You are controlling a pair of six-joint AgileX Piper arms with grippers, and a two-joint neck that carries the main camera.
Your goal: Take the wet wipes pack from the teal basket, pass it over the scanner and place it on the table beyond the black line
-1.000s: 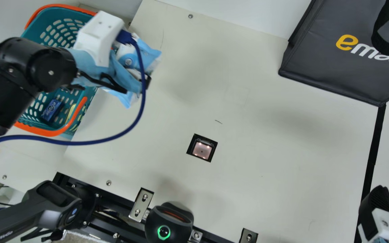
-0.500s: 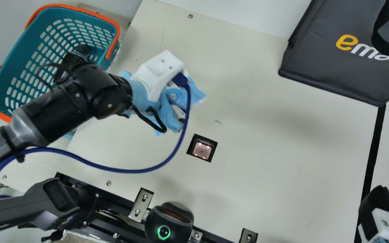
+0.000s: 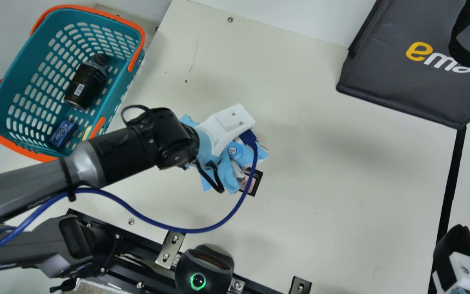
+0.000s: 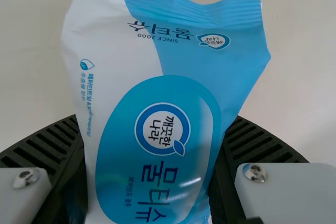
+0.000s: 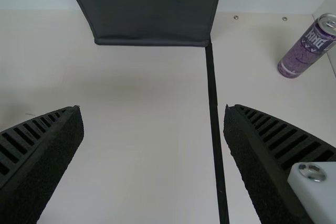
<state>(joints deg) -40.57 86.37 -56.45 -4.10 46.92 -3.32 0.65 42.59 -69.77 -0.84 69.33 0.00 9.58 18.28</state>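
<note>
In the main view my left gripper (image 3: 239, 163) is over the table beside the scanner (image 3: 253, 185), shut on the blue and white wet wipes pack (image 3: 261, 154), which partly covers the scanner window. Seen in the left wrist view, the wet wipes pack (image 4: 157, 93) is squeezed between the two ribbed fingers of my left gripper (image 4: 152, 166). The teal basket (image 3: 10, 94) stands at the main view's upper left. My right gripper (image 3: 457, 245) is at that view's lower right, near the black line (image 3: 451, 179); in the right wrist view my right gripper (image 5: 154, 135) stands open and empty.
A dark bottle (image 3: 86, 83) and a small blue box (image 3: 62, 132) lie in the basket. A black bag (image 3: 410, 81) stands at the back right. Beyond the black line a purple can (image 5: 307, 48) stands. A round black device (image 3: 204, 269) sits at the near edge.
My left gripper has carried the wipes pack from above the basket rightward and nearer, to the scanner. My right gripper has stayed still.
</note>
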